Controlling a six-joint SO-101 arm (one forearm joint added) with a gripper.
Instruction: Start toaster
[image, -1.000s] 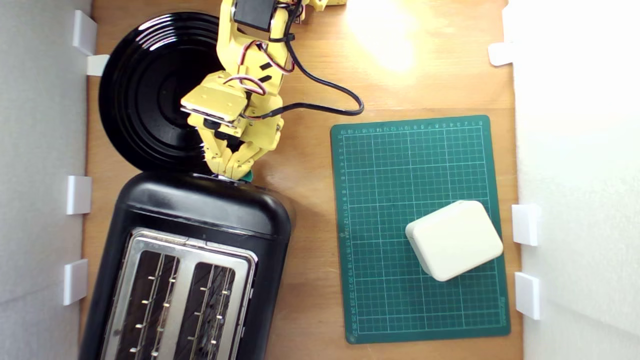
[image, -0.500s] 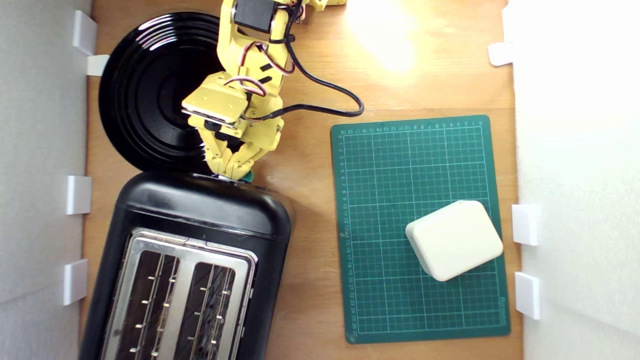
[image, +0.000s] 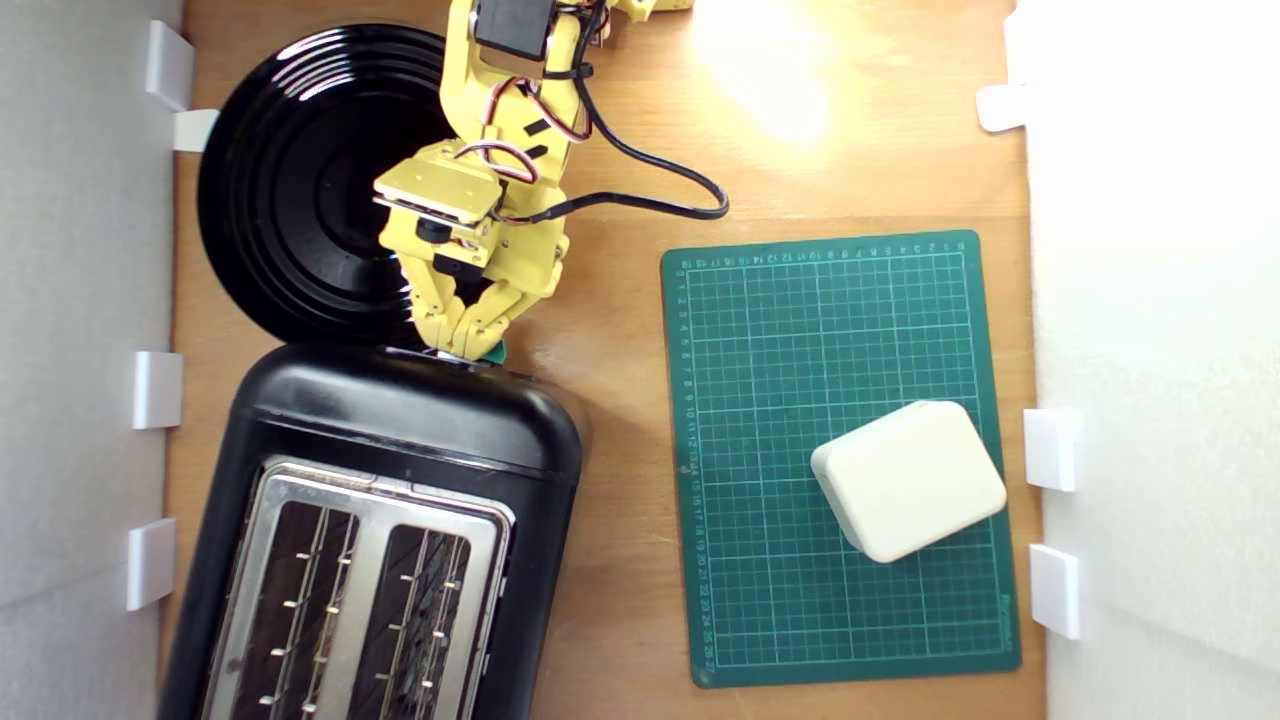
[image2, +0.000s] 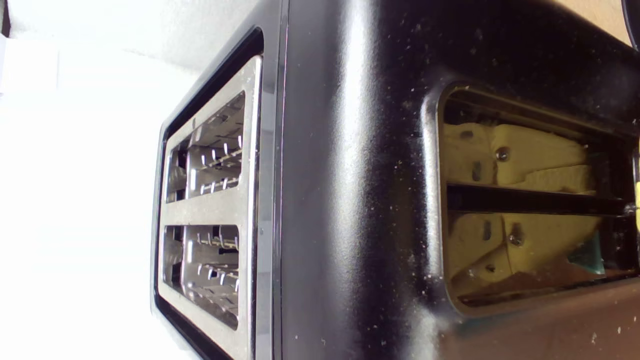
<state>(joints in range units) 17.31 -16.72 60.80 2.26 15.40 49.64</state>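
Fingers of the yellow plastic gripper converging to a narrow tip, pressing at the small teal lever; whether gripping it, impossible to tell. Meeting the end wall of the large glossy black toaster with silver slotted top, lying low on the exterior view's left. Overlapping a round black plate behind. Sitting apart: green gridded cutting mat bearing a cream rounded box.

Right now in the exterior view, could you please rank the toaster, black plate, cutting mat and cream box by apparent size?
1. Cutting mat or toaster: too close to call, the toaster is cropped and nearer the camera
2. Black plate
3. Cream box
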